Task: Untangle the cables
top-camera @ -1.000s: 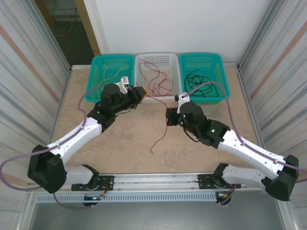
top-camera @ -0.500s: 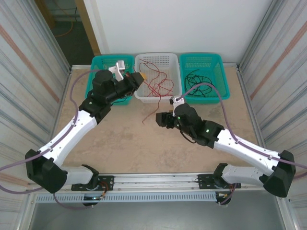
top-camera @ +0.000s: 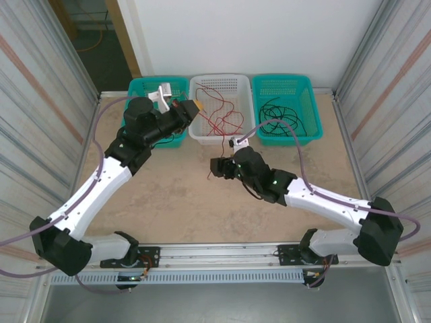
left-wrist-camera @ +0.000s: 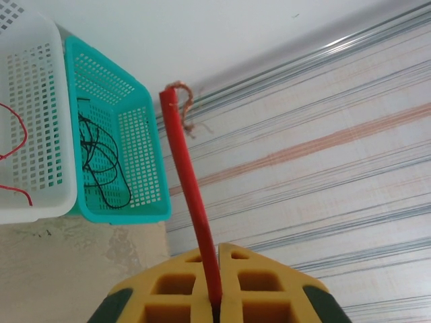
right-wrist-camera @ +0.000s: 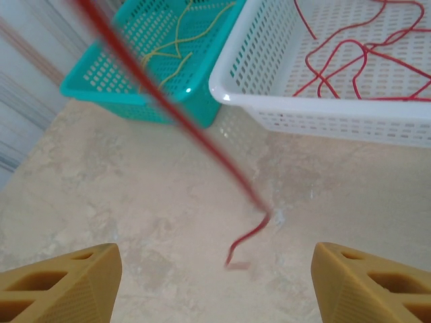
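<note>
The top camera looks down from above and behind on the whole table (top-camera: 168,195). Both wrist cameras look forward from close. All three views share the white basket (top-camera: 222,77).

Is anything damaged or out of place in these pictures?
Yes. The red cable pinched in the left claw ends in bare, frayed copper strands, and its other end dangles over the table, outside the white basket.

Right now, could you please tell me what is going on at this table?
The left gripper is shut on a red cable, held up near the white basket of red cables. The right gripper is open, the cable's loose end dangling before it. One teal basket holds yellow cables, the other teal basket black cables.
</note>
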